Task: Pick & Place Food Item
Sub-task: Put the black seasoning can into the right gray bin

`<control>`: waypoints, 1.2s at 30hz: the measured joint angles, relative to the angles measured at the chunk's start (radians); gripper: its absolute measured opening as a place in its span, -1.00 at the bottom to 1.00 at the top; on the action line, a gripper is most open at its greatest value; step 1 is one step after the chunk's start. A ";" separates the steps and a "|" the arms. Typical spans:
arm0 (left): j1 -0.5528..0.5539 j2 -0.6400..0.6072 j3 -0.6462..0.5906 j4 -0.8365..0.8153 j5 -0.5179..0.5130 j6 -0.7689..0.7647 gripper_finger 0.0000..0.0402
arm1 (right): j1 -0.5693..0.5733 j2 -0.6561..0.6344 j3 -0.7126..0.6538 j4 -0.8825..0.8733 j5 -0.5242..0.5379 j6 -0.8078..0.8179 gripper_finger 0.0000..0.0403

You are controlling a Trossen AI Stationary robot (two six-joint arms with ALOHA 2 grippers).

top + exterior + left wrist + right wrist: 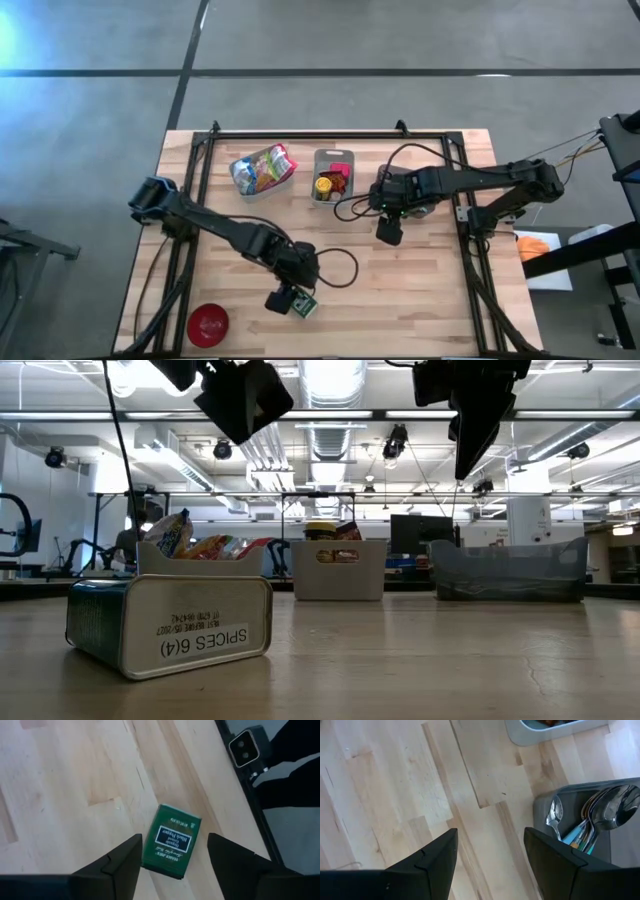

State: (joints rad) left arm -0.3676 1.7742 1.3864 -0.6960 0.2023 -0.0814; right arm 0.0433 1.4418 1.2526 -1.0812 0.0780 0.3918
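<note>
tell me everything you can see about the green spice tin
The green spice tin is a small flat rectangular metal can with a dark label panel reading black pepper. It lies on its broad side on the wooden table, near the front edge, its silver end printed "SPICES 6(4)" facing the low camera. The left hand hangs above it, fingers open to either side, not touching. Nothing else touches it.

spoons [592, 820]: bowls showed beyond the right gripper [490, 865]; handles in view too
spice tin [171, 841]: small print illegible
</note>
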 joint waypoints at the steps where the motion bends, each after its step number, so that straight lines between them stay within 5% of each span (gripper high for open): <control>1: 0.000 0.002 0.000 -0.002 0.000 -0.002 0.15 | 0.000 0.000 0.000 0.000 0.000 -0.001 0.12; 16: -0.005 0.002 -0.106 0.085 -0.063 -0.002 0.77 | 0.000 0.000 0.000 0.019 0.000 0.000 0.12; 36: -0.088 0.002 -0.328 0.351 -0.229 0.084 0.82 | 0.000 0.001 0.000 0.024 0.000 -0.001 0.12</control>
State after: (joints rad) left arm -0.4554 1.7763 1.0586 -0.3447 -0.0268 0.0031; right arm 0.0433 1.4423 1.2526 -1.0573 0.0780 0.3904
